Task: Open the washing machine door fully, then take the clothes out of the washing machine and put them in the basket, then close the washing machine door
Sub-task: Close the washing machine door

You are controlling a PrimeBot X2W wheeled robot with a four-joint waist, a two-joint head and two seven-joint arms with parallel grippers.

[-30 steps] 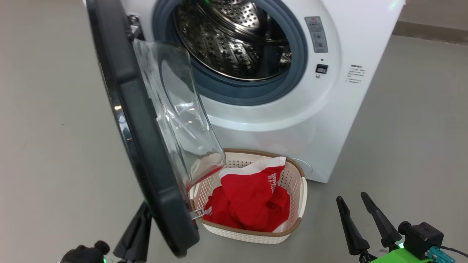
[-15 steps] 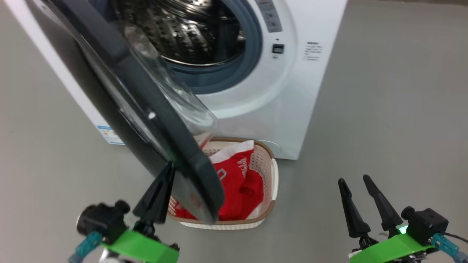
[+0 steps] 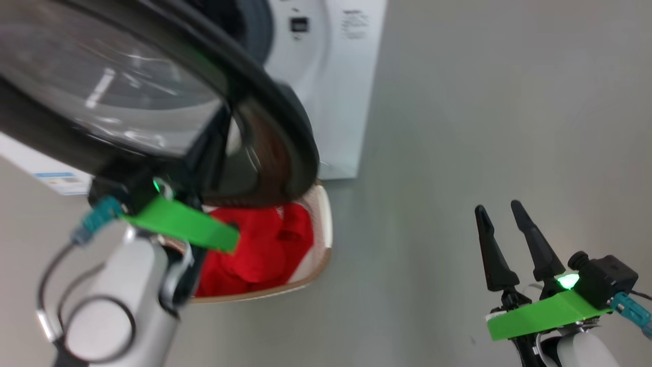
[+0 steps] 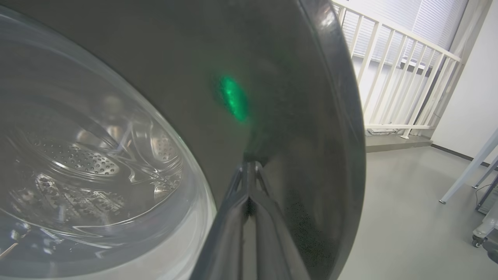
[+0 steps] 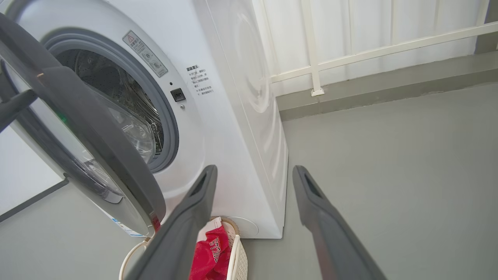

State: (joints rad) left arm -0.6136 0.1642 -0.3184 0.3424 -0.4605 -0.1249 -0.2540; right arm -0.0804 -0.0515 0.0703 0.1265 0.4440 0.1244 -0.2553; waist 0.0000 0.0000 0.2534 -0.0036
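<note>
Your left gripper is at the left. Its two fingers are pressed together with nothing between them, and their tips touch the outer face of the washing machine door. They meet it on the glossy black rim, just right of the glass window. A green glow reflects in the rim above the tips. From the head camera you see the pale left forearm reaching up under the door from the near left.

The door stands partly open, swung out from the washing machine, with its free edge well off the white front. Behind the door the grey-blue gasket rings the steel drum.

Below the door's lower edge the basket sits on the grey floor, close against the foot of the machine. The clothes lie inside the basket, a red heap with white lettering on one fold. From the head camera the door's rim hides the far left part of the basket.

Right of the machine, a white railing runs along the far wall.

Your right gripper is at the near right. Its fingers are spread wide and hold nothing. It hovers over bare floor, well apart from the basket and the machine.
</note>
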